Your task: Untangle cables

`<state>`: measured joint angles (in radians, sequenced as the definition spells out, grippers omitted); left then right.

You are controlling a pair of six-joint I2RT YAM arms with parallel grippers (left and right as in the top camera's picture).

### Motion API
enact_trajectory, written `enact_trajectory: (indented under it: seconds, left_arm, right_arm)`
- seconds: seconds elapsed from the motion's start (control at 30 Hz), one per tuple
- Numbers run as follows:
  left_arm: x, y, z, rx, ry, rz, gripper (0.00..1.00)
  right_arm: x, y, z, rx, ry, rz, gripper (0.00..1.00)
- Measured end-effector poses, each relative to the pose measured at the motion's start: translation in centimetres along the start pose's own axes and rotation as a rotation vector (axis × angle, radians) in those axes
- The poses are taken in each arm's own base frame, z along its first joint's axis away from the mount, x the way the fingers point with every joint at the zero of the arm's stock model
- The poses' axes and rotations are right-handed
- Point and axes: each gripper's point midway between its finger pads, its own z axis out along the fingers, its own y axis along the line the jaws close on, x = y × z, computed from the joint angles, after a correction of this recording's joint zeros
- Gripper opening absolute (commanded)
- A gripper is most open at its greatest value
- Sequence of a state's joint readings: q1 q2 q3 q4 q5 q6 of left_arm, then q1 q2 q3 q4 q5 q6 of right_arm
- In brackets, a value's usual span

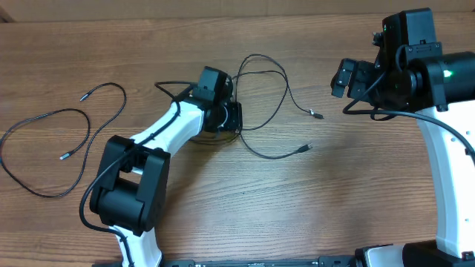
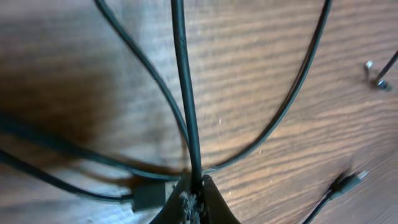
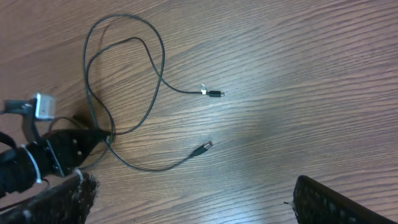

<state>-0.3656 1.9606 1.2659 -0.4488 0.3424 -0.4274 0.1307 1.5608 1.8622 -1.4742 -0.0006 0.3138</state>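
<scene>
A: Where was our left gripper (image 1: 231, 119)?

B: Down on the tangle (image 1: 263, 74), mid-table, slightly far of centre. Its jaws were pressed together, pinching one cord (image 2: 186, 93). The wrist view showed that cord running straight into the closed tips, w/ other strands curving past on both sides.

A: Why grab there?

B: Our guess was that the loops cross there, so holding one strand at that spot would let us draw it clear of the rest. The far plug (image 1: 315, 114) and near plug (image 1: 306, 148) lay free to the right of the tangle, apart from each other, so that side prob. had slack.

A: And our right gripper (image 1: 349, 78)?

B: Spread wide, holding nothing, hanging above the table right of the plugs. We read it as waiting to take a free end, or just keeping clear.

A: Anything else?

B: A separate cable (image 1: 44, 126) at the left, well apart from the tangle, loosely looped w/ both tips showing. It looked sorted already.

A: Surface? Room?

B: A brown wood-grain tabletop (image 1: 297, 215), flat, and the thin cords lay flush on it. Of the room we saw nothing but a paler strip along the far edge, and we couldn't tell what it was.
</scene>
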Motion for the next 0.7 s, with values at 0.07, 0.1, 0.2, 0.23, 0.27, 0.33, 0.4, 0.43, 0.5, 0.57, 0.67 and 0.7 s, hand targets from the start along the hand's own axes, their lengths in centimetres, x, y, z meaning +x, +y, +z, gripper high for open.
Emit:
enact_trajectory:
  seconds: [0.07, 0.1, 0.2, 0.23, 0.27, 0.33, 0.4, 0.43, 0.5, 0.57, 0.67, 0.7]
  left_arm:
    - [-1.0, 0.2, -0.5, 0.003, -0.023, 0.02, 0.04]
    - [-1.2, 0.3, -0.6, 0.002, -0.027, 0.027, 0.04]
    - [-2.1, 0.8, -2.0, -0.006, -0.06, 0.06, 0.04]
    - [-2.5, 0.9, -2.7, -0.018, -0.074, 0.069, 0.04]
    - [-3.4, 1.7, -5.0, -0.063, -0.121, 0.084, 0.04]
    - [-5.1, 3.3, -9.0, -0.14, -0.212, 0.079, 0.04]
    - [-7.3, 5.0, -15.0, -0.202, -0.358, 0.045, 0.04]
    - [-8.1, 5.5, -17.2, -0.216, -0.414, 0.034, 0.04]
    - [-9.5, 7.6, -23.9, -0.262, -0.572, -0.02, 0.04]
    - [-9.5, 11.6, -31.9, -0.334, -0.752, -0.14, 0.04]
    - [-8.2, 16.5, -37.3, -0.386, -0.863, -0.289, 0.04]
    - [-7.3, 18.8, -39.0, -0.411, -0.894, -0.366, 0.04]
  right_arm:
    - [0.0, 0.0, 0.0, 0.0, 0.0, 0.0, 1.0]
    - [0.0, 0.0, 0.0, 0.0, 0.0, 0.0, 1.0]
    - [0.0, 0.0, 0.0, 0.0, -0.001, 0.0, 1.0]
    - [0.0, 0.0, 0.0, 0.0, 0.0, 0.0, 1.0]
    - [0.0, 0.0, 0.0, 0.0, 0.0, 0.0, 1.0]
    - [0.0, 0.0, 0.0, 0.0, 0.0, -0.001, 1.0]
    - [0.0, 0.0, 0.0, 0.0, 0.0, 0.0, 1.0]
    - [0.0, 0.0, 0.0, 0.0, 0.0, 0.0, 1.0]
    - [0.0, 0.0, 0.0, 0.0, 0.0, 0.0, 1.0]
    - [0.0, 0.0, 0.0, 0.0, 0.0, 0.0, 1.0]
    - [0.0, 0.0, 0.0, 0.0, 0.0, 0.0, 1.0]
    - [0.0, 0.0, 0.0, 0.0, -0.001, 0.0, 1.0]
